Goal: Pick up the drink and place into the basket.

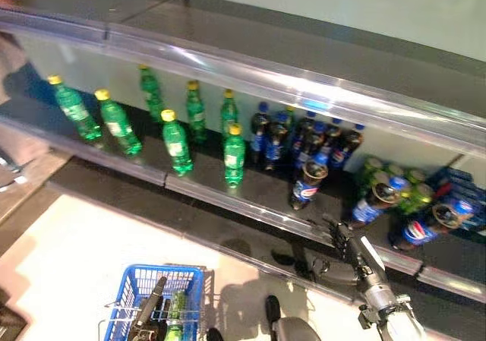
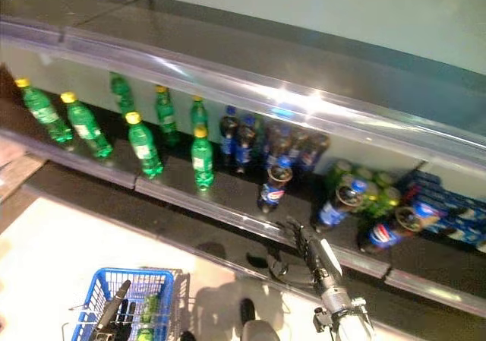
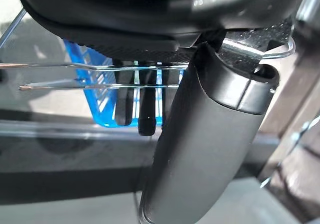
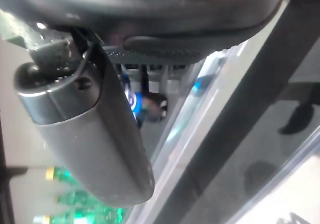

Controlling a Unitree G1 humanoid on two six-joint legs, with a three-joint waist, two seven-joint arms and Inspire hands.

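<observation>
**Seven green bottles shelved, one already in the basket**

Seven green bottles [image 1: 175,143] with yellow caps stand on the shelf [image 1: 250,193] from 9 to 11 o'clock. Dark cola bottles [image 1: 307,181] crowd the middle toward 1 o'clock; their number cannot be told, since several overlap. Cans [image 1: 414,197] and two cola bottles leaning forward sit at 3 o'clock.

The step in hand appears to be the reach. The right hand [image 1: 339,233], fingers straight and relaxed, holds nothing and hovers just before the shelf edge, near the front cola bottle.

The left hand [image 3: 145,109] hangs at 7 o'clock with its fingers hooked round the wire handle of the one blue basket [image 1: 140,284]. A green bottle [image 1: 176,314] lies inside.

The next move probably calls for advancing the right hand over the shelf lip, closing round a front bottle without toppling its neighbours, then carrying it across to the basket.
</observation>
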